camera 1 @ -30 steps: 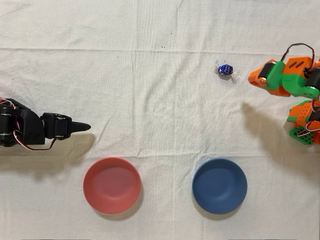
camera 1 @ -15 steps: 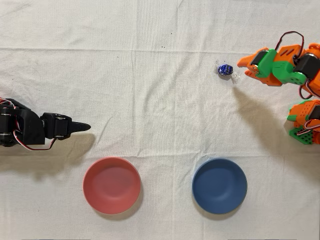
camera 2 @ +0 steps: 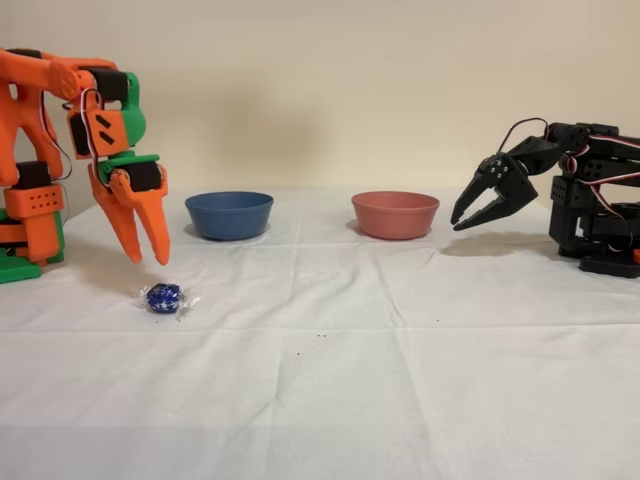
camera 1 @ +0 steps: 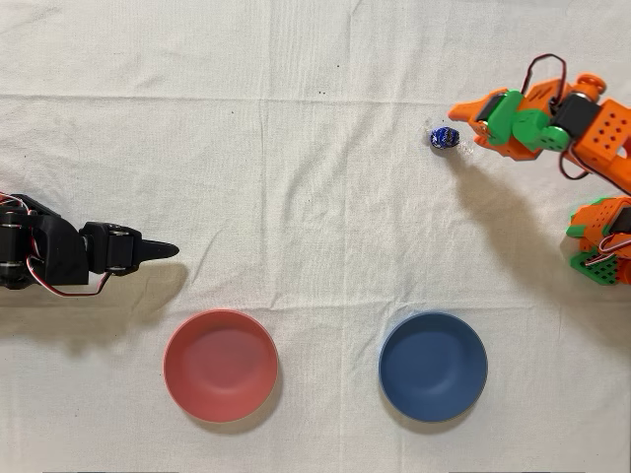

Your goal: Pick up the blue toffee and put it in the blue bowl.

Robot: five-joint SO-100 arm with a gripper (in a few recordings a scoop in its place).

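The blue toffee (camera 1: 444, 137) lies on the white cloth at the upper right of the overhead view; in the fixed view the toffee (camera 2: 164, 297) is at the front left. My orange gripper (camera 1: 463, 125) is just right of it from above. Seen from the side, the gripper (camera 2: 149, 259) points down and hovers slightly above the candy without touching it. Its fingers are a little apart, open, and hold nothing. The blue bowl (camera 1: 433, 366) sits near the bottom edge, right of centre, far from the toffee. From the side, the blue bowl (camera 2: 229, 214) stands behind the gripper.
A salmon-red bowl (camera 1: 220, 365) stands left of the blue one; in the fixed view the red bowl (camera 2: 395, 214) is to its right. The idle black arm (camera 1: 69, 256) rests at the left edge. Wrinkled white cloth covers the table.
My orange gripper has swung up and to the left in the overhead view, closing in on the toffee from its right. The toffee and both bowls have not moved.
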